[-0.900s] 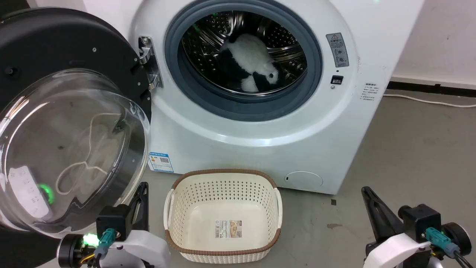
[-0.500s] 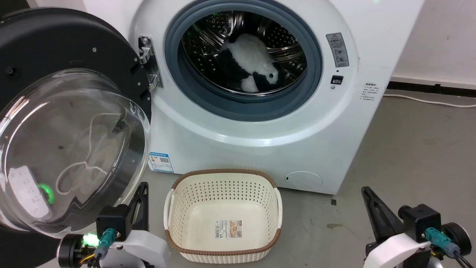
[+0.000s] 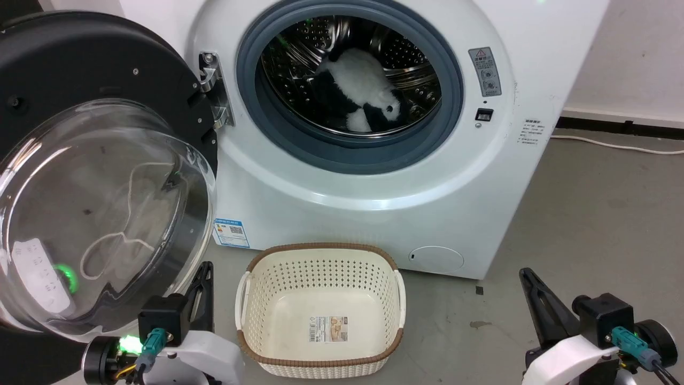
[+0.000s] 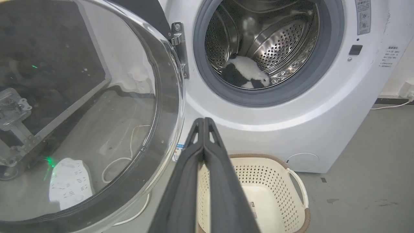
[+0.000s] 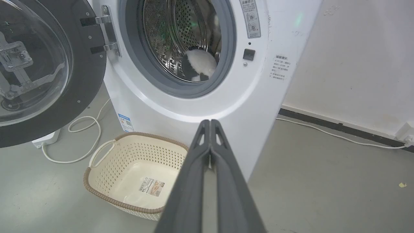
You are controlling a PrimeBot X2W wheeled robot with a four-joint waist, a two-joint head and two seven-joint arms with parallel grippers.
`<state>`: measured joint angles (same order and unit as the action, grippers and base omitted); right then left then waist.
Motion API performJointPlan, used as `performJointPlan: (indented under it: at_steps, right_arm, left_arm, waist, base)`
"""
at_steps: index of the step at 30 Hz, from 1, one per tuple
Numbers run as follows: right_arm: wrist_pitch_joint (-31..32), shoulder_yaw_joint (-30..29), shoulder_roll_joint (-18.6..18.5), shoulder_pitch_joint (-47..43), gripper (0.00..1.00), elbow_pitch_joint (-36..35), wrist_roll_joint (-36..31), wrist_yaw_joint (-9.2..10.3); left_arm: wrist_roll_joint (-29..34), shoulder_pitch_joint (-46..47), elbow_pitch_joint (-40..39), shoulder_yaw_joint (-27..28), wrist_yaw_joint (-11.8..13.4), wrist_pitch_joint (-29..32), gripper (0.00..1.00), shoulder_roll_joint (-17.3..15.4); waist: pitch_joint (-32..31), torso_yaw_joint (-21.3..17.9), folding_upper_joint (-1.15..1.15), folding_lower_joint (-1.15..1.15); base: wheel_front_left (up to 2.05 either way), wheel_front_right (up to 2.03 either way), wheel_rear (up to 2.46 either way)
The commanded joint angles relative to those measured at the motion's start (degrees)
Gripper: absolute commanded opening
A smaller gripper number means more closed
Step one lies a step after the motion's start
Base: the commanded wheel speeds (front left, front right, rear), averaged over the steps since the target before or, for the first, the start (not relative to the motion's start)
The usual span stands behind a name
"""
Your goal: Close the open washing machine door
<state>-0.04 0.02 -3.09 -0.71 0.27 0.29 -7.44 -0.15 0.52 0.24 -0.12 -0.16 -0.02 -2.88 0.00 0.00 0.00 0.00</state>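
Black washing machine door (image 3: 80,64) open leftward, upright.

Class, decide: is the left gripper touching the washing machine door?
Apart. The left wrist view shows washing machine and floor between the left gripper and the washing machine door.

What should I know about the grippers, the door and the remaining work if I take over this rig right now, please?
The left gripper is shut and empty, low near the door's lower edge.
The right gripper is shut and empty, low on the right.
The washing machine door stands wide open, swung to the left.
The washing machine has a black-and-white plush toy inside; an empty cream basket stands in front of it.
Done: nothing on the door yet.
Left: swing the door over the opening and press it shut.
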Motion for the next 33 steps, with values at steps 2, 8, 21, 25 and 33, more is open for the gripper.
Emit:
performJointPlan:
  at_steps: [2,8,21,25,33]
  right_arm:
    - [0.04,-0.02,0.22,0.71,0.00,-0.27,-0.29,-0.05]
    - [-0.01,-0.01,0.00,0.00,1.00,0.00,0.02,0.00]
    - [-1.15,-0.57,0.01,-0.26,1.00,-0.05,1.03,0.00]
    - [-1.63,-0.78,0.01,-0.43,1.00,-0.18,1.23,0.00]
    - [-2.58,-0.45,0.03,-1.00,1.00,-0.02,1.08,-0.01]
  left_arm:
    - [0.15,-0.52,-0.24,0.12,0.16,0.02,0.00,0.01]
    - [0.00,0.00,0.01,-0.01,0.00,-0.02,1.00,0.00]
    - [0.04,0.18,-0.04,-0.95,0.32,-1.15,1.00,-0.10]
    - [0.00,0.20,-0.07,-1.33,0.45,-1.63,1.00,-0.17]
    - [-0.01,0.13,-0.13,-2.19,0.72,-2.59,1.00,-0.38]
  waist:
    - [0.00,0.00,0.00,0.00]
    - [0.00,0.00,0.00,0.00]
    - [0.04,0.31,0.00,0.00]
    - [-0.02,0.88,0.00,0.00]
    - [-0.32,3.07,0.00,0.00]
  base:
    - [0.00,0.00,0.00]
    - [0.00,0.00,0.00]
    - [0.00,0.00,0.00]
    - [0.00,0.00,0.00]
    - [0.00,0.00,0.00]
